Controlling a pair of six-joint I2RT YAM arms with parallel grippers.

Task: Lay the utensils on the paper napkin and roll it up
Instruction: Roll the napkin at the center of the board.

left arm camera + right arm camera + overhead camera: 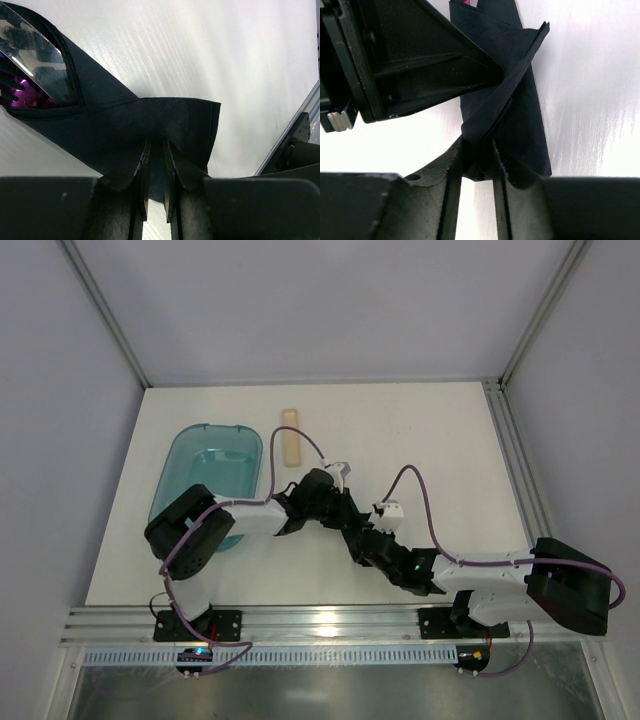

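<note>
The paper napkin [165, 117] is dark navy and lies folded over on the white table. From its open end at the upper left of the left wrist view stick out the utensils [40, 60]: a shiny flat blade and dark fork tines. My left gripper [157, 150] is slightly open over the napkin's near edge. In the right wrist view the napkin [520, 115] runs up and away in creased layers, and its bunched lower end sits between the fingers of my right gripper [479, 150], whose jaws stand a little apart. From above, both grippers meet mid-table and hide the napkin.
A translucent teal tub [205, 480] stands at the left of the table, partly under the left arm. A pale wooden stick [290, 437] lies behind the grippers. The left gripper's black body [420, 65] crowds the right wrist view. A metal rail [515, 450] runs along the table's right edge.
</note>
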